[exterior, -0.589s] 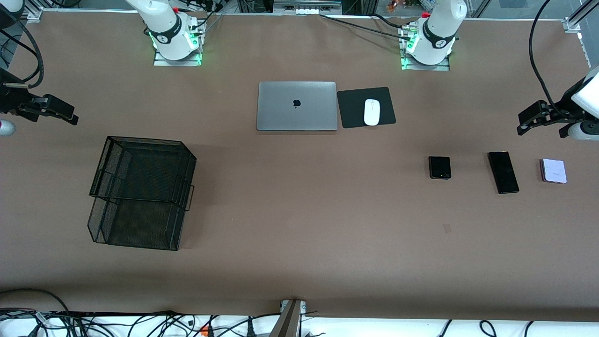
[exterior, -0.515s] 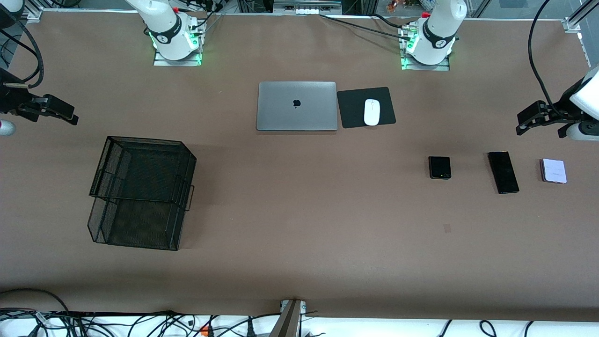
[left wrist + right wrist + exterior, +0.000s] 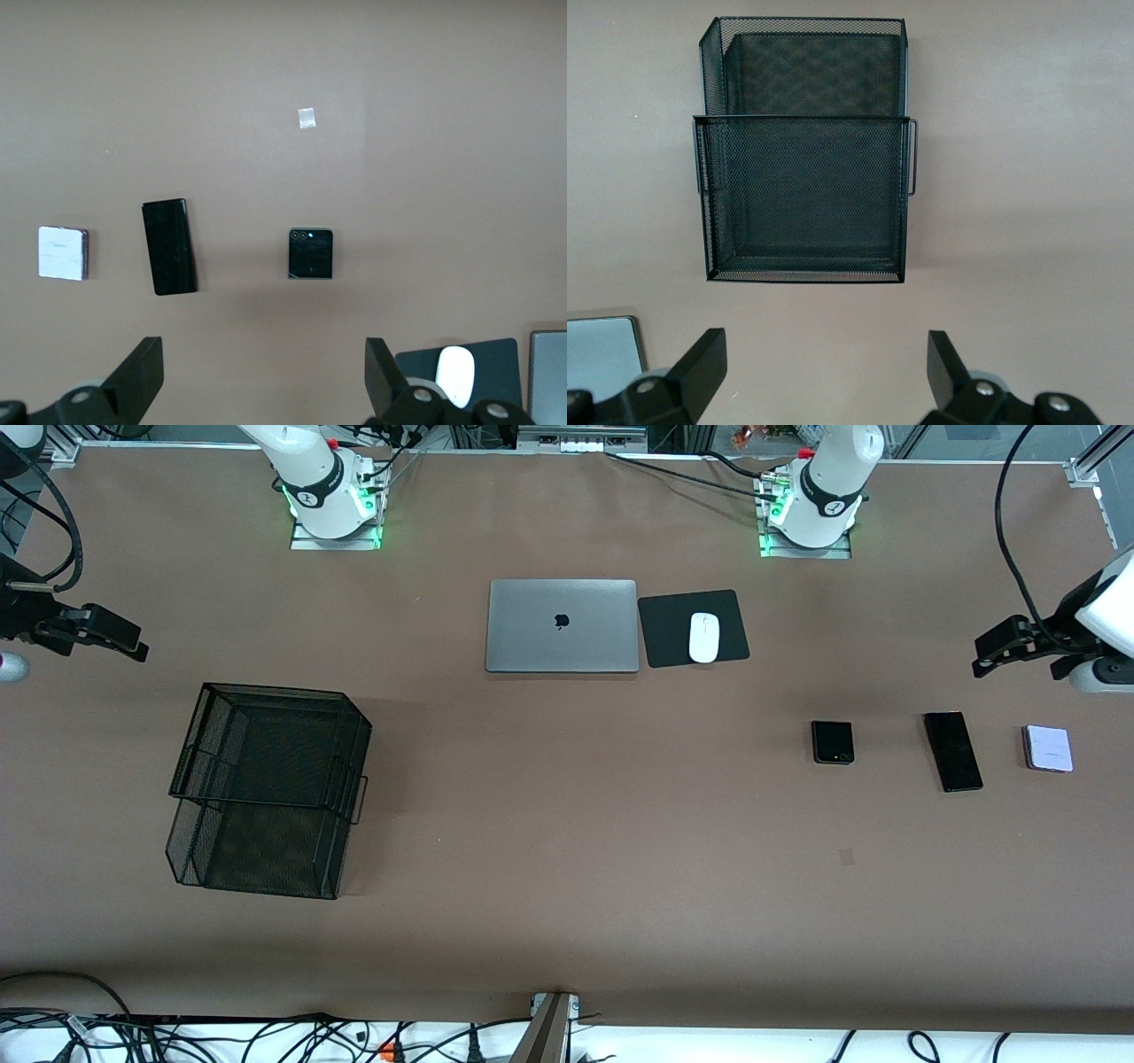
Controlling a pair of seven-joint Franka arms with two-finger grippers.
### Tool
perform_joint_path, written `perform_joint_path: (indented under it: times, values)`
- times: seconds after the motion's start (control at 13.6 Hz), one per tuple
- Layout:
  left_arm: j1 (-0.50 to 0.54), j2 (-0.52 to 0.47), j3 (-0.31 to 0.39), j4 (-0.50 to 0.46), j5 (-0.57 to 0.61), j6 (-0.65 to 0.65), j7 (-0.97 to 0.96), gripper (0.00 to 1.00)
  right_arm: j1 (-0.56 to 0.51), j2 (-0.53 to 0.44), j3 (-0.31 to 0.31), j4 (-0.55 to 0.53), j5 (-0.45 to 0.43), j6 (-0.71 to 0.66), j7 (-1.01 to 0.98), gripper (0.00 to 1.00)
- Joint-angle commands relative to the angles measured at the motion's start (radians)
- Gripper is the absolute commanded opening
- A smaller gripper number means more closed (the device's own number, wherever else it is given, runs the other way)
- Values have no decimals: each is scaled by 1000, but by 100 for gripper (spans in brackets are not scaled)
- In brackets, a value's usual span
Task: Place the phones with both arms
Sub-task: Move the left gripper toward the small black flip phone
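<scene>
Fingers spread, plain only from wrist views

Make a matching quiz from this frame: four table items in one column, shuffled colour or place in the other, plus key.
1. flip phone
2. slab phone
3. mouse
4. mesh tray

A. on the black pad
B. at the right arm's end of the table
C. pale lavender
D. between the two flip phones

Pairs: 1-C, 2-D, 3-A, 4-B
</scene>
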Motion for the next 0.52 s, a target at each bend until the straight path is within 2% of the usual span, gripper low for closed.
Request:
perform_joint_path:
  times: [0.0,0.15,0.44]
  values:
    - [-9,32,-37,40,1,-47,-28,100,-9,-11,8,2,14,1,9,100]
    - [-10,80,-44,69,1,-54,-18,100,-9,-11,8,2,14,1,9,100]
    - [8,229,-41,57,14,-4,-14,100,-9,-11,8,2,14,1,9,100]
